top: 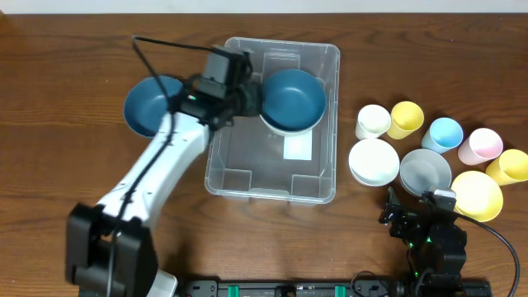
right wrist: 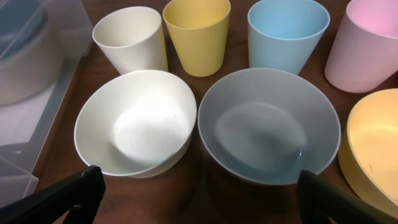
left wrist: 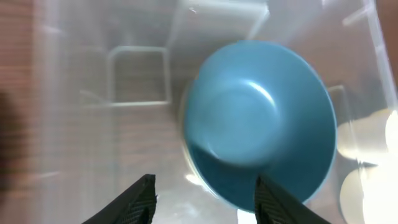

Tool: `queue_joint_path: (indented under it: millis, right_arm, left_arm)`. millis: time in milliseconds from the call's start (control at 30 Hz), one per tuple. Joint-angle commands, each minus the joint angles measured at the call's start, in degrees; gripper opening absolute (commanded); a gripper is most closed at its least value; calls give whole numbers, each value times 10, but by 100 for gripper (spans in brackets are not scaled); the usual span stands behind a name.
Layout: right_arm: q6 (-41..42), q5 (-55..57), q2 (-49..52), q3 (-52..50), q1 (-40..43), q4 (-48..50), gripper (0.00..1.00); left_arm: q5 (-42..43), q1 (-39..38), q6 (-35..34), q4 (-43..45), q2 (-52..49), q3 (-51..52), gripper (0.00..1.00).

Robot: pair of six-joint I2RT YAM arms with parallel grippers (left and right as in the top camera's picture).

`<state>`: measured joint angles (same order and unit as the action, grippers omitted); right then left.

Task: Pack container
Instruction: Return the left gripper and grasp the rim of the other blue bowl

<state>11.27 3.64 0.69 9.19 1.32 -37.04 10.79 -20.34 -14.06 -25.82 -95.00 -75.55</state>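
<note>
The container is a large clear plastic bin in the middle of the table, with a white label on its base. A teal-blue bowl sits inside it at the far end. My left gripper reaches over the bin's left rim, right beside that bowl. In the left wrist view the bowl looks blurred just past my left gripper, whose jaws stand apart with nothing between them. My right gripper hovers open over bare table, just short of a white bowl and a grey bowl.
A second teal bowl rests on the table left of the bin, under the left arm. To the right stand white, yellow, blue and pink cups, another yellow cup and a yellow bowl.
</note>
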Motion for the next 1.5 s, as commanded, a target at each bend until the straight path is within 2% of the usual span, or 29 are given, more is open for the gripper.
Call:
queue_joint_path:
  millis: [0,200,300,433,600,933,1033,1100,1167,1233,1467]
  right_arm:
    - [-6,4,-3,-1,6,-1,99]
    - [-6,4,-3,-1,6,-1,99]
    - [-6,4,-3,-1,6,-1,99]
    - [-6,4,-3,-1,6,-1,99]
    - [-6,4,-3,-1,6,-1,99]
    - [-6,4,-3,-1,6,-1,99]
    - [-6,4,-3,-1,6,-1,99]
    - [-6,4,-3,-1,6,-1,99]
    - [-6,4,-3,-1,6,-1,99]
    - [-6,4,-3,-1,6,-1,99]
    - [-6,4,-3,-1,6,-1,99]
  left_arm:
    - [-9,49,3,-39,56,-47,52]
    - [-54,187,-10,-166,83,-49,57]
    - [-54,264,-14,-226,64,-48,57]
    - [-52,332,-14,-260,22,-37,57]
    - [-47,367,-5,-250,-52,-31,57]
    - [-48,368,-3,-217,-148,-31,56]
    - [-48,368,-3,-216,-162,-31,43]
    - [-48,368,-3,-216,-163,-31,24]
    - [-48,368,-3,-217,-154,-32,13]
    - [-48,368,-3,-217,-139,-35,6]
    - [-48,363,-3,-232,-22,-60,6]
